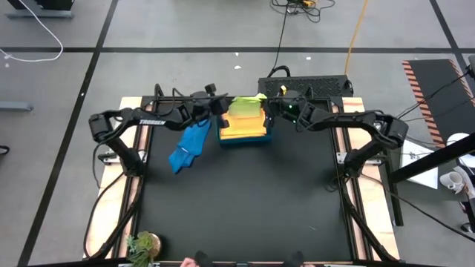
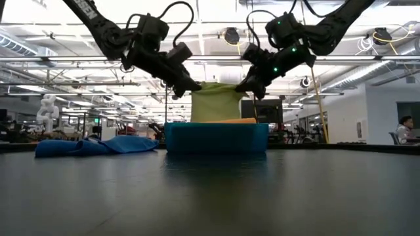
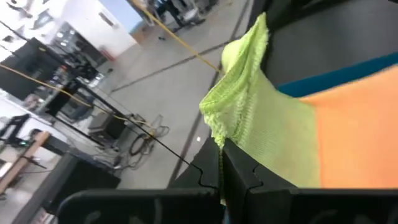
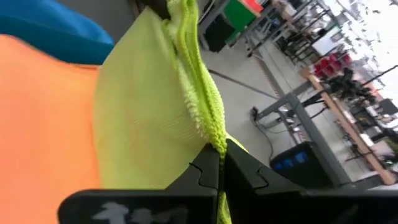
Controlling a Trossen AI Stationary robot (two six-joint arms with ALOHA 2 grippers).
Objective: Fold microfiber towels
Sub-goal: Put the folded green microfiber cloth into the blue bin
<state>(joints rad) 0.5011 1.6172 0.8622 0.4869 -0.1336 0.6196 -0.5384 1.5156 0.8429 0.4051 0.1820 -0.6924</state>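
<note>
Lime green cloth is stretched between two grippers above a teal bin [image 1: 243, 139] at the far edge of a black table [image 1: 245, 200], seen from overhead. The left gripper [image 1: 223, 104] is clamped on one top corner of the lime green towel [image 1: 246, 105] and the right gripper [image 1: 272, 104] on the other. Orange cloth lies in the bin just below both grippers. A blue towel [image 1: 188, 146] lies crumpled on the table beside the bin, below and outward of the left gripper. The broad near stretch of tabletop is left bare; a small plant [image 1: 142, 245] sits at its near left corner.

From table height, the lime green towel [image 2: 216, 101] is held up as a hanging sheet, its top edge pulled between the left gripper [image 2: 186, 85] and the right gripper [image 2: 251, 85], its lower edge dropped into the bin [image 2: 216, 137]. The blue towel [image 2: 98, 145] is spread low, well outside the left gripper.

In the left wrist view, the closed fingers [image 3: 239, 171] are pinched on the towel's frayed edge [image 3: 249, 130], with orange cloth [image 3: 357, 134] just beyond.

In the right wrist view, the fingers [image 4: 211, 168] are shut on the bunched hem of the green towel [image 4: 149, 118], orange cloth [image 4: 43, 118] lying past it.
</note>
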